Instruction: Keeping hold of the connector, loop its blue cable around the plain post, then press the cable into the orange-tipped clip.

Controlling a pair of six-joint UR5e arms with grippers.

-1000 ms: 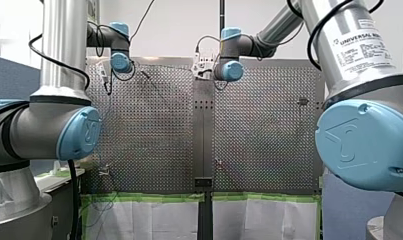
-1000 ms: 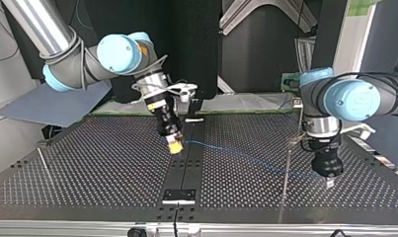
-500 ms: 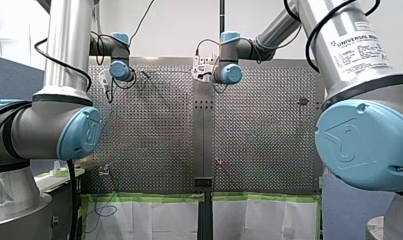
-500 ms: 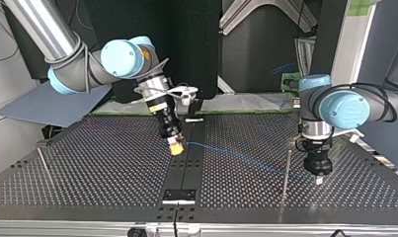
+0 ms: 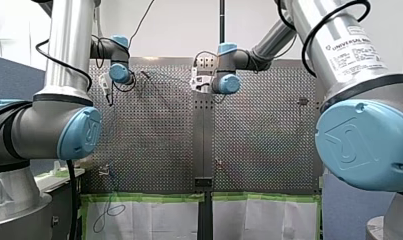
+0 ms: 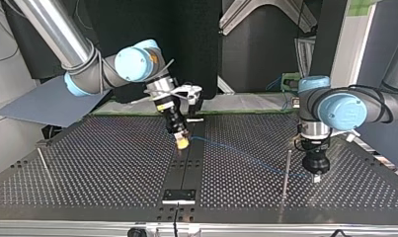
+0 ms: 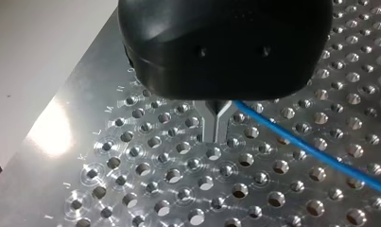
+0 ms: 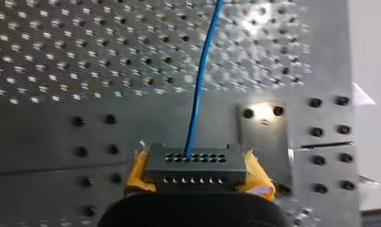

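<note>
Our right gripper's (image 6: pixel 182 142) two yellow pads (image 8: pixel 256 172) clamp the one connector (image 8: pixel 194 165); our left gripper's (image 7: pixel 216 135) fingers (image 7: pixel 211 124), half hidden beneath its body, pinch the single blue cable (image 7: pixel 311 151) beside one post (image 6: pixel 286 170).

Both arms are silver tubes with grey joint housings and pale blue round caps. Black cables loop along my left arm (image 5: pixel 69 50) and my right arm (image 5: pixel 339 50), and the right tube carries a white Universal Robots label in black print. The left tool (image 7: pixel 216 127) is a rounded black body with slim metal fingers (image 7: pixel 211 124). The right tool (image 8: pixel 196 165) is black with yellow pads (image 8: pixel 137 172).
</note>
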